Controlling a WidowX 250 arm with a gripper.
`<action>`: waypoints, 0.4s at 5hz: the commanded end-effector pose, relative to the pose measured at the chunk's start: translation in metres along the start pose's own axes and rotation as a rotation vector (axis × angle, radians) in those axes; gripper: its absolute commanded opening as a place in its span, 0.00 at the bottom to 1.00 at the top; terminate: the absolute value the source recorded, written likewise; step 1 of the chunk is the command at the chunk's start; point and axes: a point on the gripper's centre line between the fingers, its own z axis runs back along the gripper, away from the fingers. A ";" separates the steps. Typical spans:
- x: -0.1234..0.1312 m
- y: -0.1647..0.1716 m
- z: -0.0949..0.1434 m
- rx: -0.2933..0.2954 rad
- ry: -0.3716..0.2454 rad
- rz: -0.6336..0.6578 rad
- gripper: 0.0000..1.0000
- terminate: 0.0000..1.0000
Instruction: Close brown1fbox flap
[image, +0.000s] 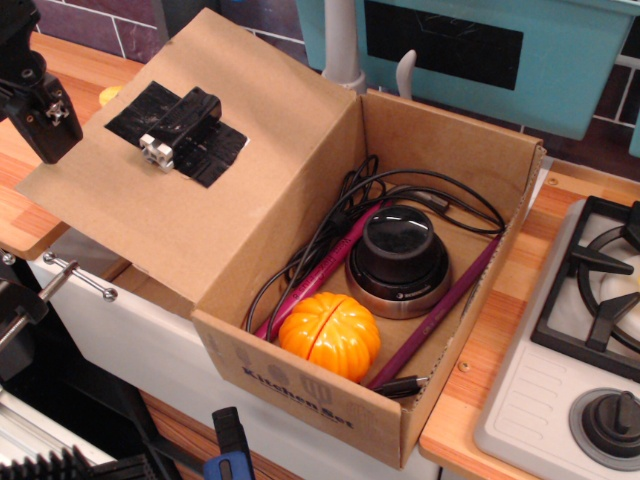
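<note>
The brown cardboard box (330, 395) printed "Kitchen Set" stands open on the wooden counter. Its large flap (210, 200) is folded out to the left, tilted up, with a black tape patch and a small black block handle with a white end (175, 125) on it. Inside the box lie an orange toy pumpkin (328, 335), a black round device (398, 258), black cables and purple rods. My black gripper (42, 110) hangs at the far left, just beyond the flap's left edge and apart from the handle. I cannot tell how its jaws stand.
A teal toy appliance (480, 50) stands behind the box. A toy stove top (590, 340) lies to the right. A white faucet post (342, 45) rises behind the flap. A metal drawer handle (80, 280) sits below the flap. Black equipment (60, 420) fills the lower left.
</note>
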 end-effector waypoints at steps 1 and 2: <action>0.000 0.000 0.000 0.000 0.000 0.000 1.00 0.00; 0.012 -0.002 -0.001 -0.136 0.009 -0.049 1.00 0.00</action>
